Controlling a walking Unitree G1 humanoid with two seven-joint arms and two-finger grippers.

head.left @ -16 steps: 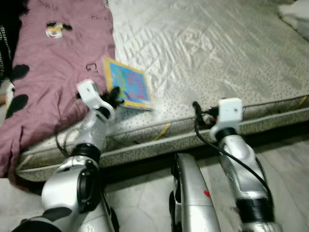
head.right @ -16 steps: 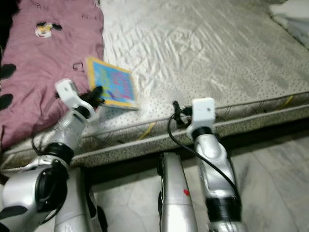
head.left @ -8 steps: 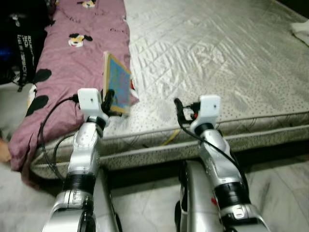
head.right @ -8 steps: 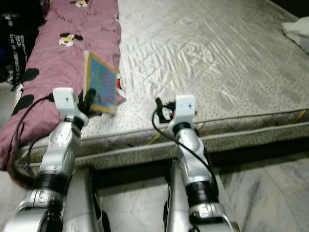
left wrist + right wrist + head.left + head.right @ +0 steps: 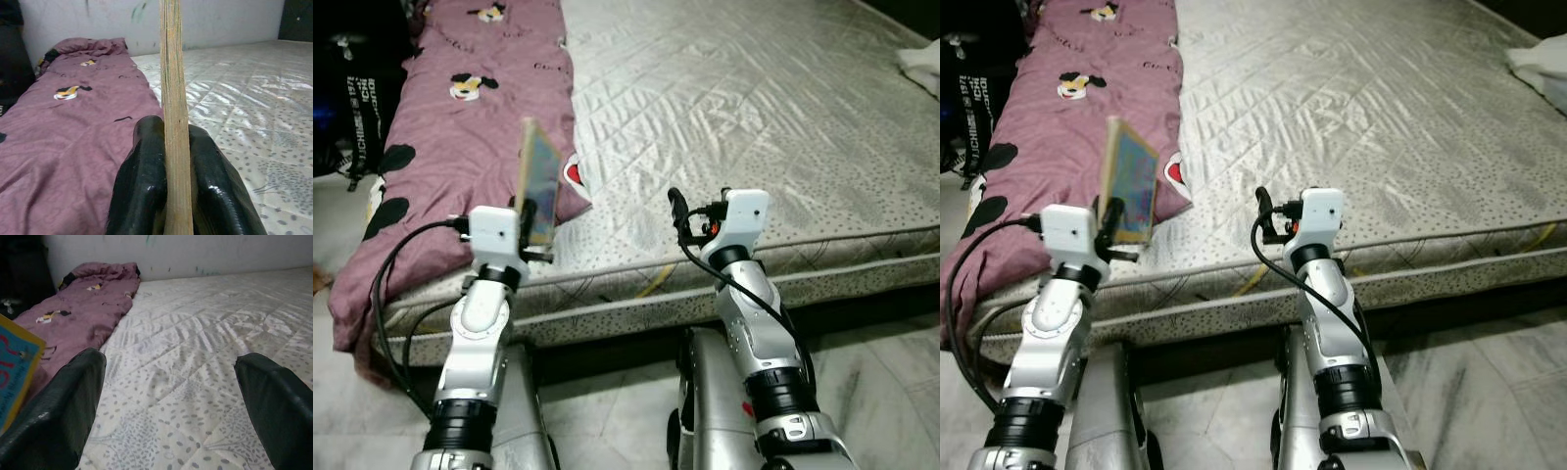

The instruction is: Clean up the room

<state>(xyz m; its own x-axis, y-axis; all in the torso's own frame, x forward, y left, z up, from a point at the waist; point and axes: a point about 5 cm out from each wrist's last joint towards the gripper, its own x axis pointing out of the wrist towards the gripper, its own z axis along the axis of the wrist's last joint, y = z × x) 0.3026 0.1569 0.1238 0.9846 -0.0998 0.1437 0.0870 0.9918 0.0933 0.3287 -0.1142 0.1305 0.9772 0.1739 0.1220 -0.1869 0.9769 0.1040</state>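
Left gripper (image 5: 534, 223) has its two black fingers (image 5: 142, 186) pinched tight on the lower edge of a thin picture book (image 5: 537, 181), holding it upright and clear of the bed, at about ten o'clock in the head views. Largest thing ahead is the grey quilted mattress (image 5: 754, 108), running from nine to three o'clock. Along its left side lies a mauve cartoon-mouse blanket (image 5: 460, 127), rumpled. Right gripper (image 5: 171, 396) hovers at the mattress edge near two o'clock, fingers spread wide and empty. By my judgement the book is lifted but not yet put away; the blanket remains untidied.
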